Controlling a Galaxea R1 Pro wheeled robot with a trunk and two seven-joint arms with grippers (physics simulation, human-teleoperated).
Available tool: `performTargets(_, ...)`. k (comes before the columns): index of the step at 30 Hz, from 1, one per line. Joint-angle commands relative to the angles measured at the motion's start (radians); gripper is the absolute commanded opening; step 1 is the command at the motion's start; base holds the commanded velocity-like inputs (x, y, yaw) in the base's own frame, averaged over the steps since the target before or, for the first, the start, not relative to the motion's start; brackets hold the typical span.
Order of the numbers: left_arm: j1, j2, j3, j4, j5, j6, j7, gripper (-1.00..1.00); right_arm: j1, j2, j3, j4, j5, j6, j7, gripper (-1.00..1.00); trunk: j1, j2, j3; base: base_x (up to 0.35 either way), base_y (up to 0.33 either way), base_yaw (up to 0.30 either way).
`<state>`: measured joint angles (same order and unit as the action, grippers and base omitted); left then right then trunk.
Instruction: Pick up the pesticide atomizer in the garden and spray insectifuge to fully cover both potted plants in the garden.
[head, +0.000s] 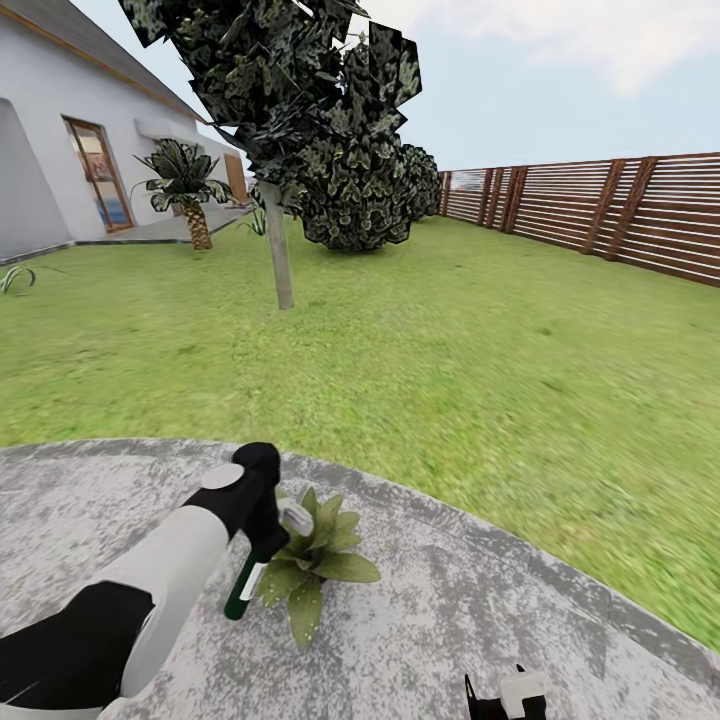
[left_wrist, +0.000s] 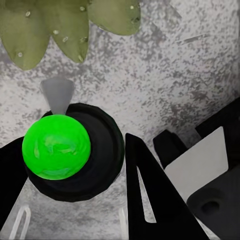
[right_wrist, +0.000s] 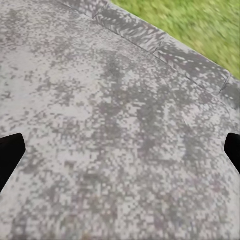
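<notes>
Looking down from the head camera, the left gripper (head: 262, 545) sits in the lower left of the frame, closed around the pesticide atomizer (head: 248, 578) — a dark bottle tilted, with its pale spray head (head: 295, 517) just beside the potted plant (head: 315, 560). That rosette of pointed green leaves stands on the grey round patio (head: 480, 640), near its curved edge. Beyond lie the lawn (head: 420, 340), a thin-trunked tree (head: 290, 120), a small palm (head: 185, 190) by the white house (head: 60, 150) at upper left, and the slatted wooden fence (head: 600, 210) at upper right. The right gripper (head: 505, 697) peeks in at the bottom edge.

In the left wrist view, the atomizer's black body (left_wrist: 75, 155) with a bright green round part (left_wrist: 56, 146) fills the lower left, black fingers (left_wrist: 150, 195) against it; spotted leaves (left_wrist: 55, 30) occupy the upper left.

In the right wrist view, two black fingertips (right_wrist: 10, 152) stand far apart at the side edges — open — over speckled paving, grass (right_wrist: 195, 25) at upper right.
</notes>
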<state>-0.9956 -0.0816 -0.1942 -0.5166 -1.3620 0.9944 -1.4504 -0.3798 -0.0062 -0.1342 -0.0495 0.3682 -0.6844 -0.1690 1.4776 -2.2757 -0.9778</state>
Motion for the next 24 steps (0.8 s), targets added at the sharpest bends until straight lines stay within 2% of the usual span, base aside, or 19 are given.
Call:
performTargets(1, 0.000, 0.002, -0.001, -0.001, -0.008, 0.010, -0.010, -1.00, -0.001, 0.000, -0.007, 0.001, 0.011, -0.003, -0.004, 1.00, 0.000, 0.000, -0.001, 0.000, 0.000, 0.000)
performTargets(9, 0.002, 0.033, -0.001, 0.011, -0.009, 0.009, -0.008, -1.00, -0.001, 0.000, -0.007, 0.002, 0.011, -0.003, -0.004, 1.00, 0.000, 0.000, -0.001, 0.055, 0.000, 0.000)
performTargets(18, 0.000, 0.019, -0.001, -0.001, -0.011, 0.010, -0.008, -1.00, -0.001, 0.000, -0.007, 0.002, 0.011, -0.003, -0.004, 1.00, 0.000, 0.000, -0.001, 0.309, 0.000, 0.000)
performTargets(24, 0.013, 0.021, -0.003, 0.006, -0.011, 0.009, -0.008, -1.00, -0.001, 0.000, -0.007, 0.002, 0.011, -0.003, -0.004, 1.00, 0.000, 0.000, -0.001, 0.068, 0.000, 0.000)
